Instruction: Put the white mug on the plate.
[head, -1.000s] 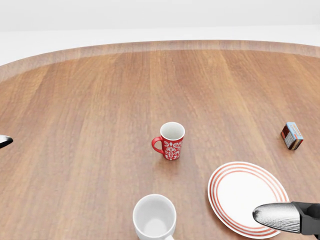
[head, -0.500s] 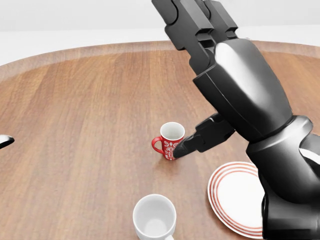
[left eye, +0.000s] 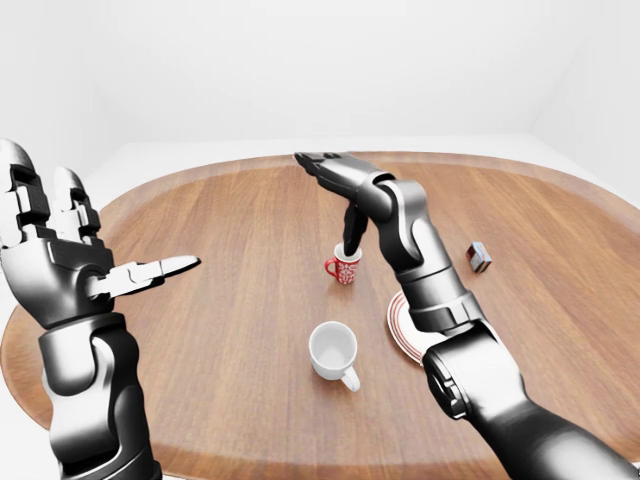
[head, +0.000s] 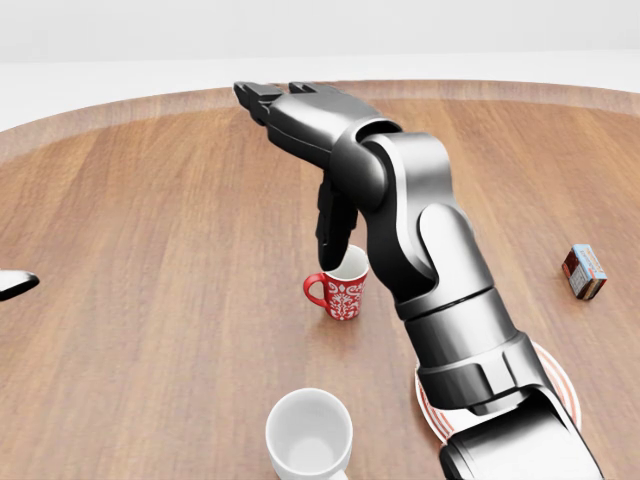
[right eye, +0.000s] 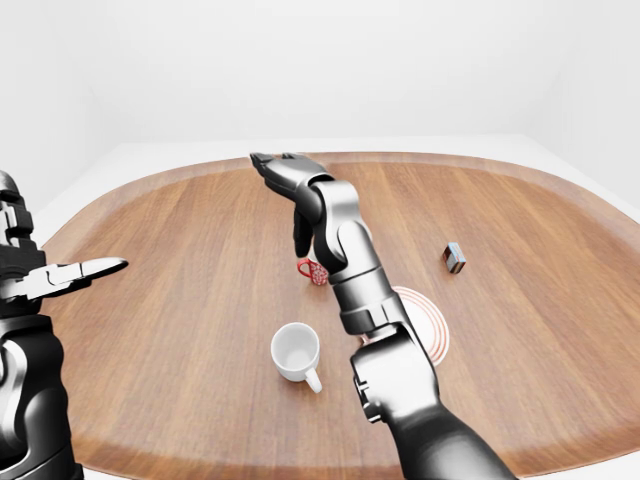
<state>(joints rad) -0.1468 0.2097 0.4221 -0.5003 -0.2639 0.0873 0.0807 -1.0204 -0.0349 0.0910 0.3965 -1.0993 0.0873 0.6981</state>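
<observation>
Two mugs await: the right hand (head: 300, 125), fingers spread, hangs over the red mug (head: 340, 283), risking bumping it; the white mug (left eye: 334, 353) sits untouched.

White mug (left eye: 333, 352), red-striped plate (right eye: 436, 330)

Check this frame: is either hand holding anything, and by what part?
Nothing is held. Right hand is open above the red mug; left hand is open and raised.

Bare white simulated room around one oval wooden table (left eye: 250, 230).
</observation>
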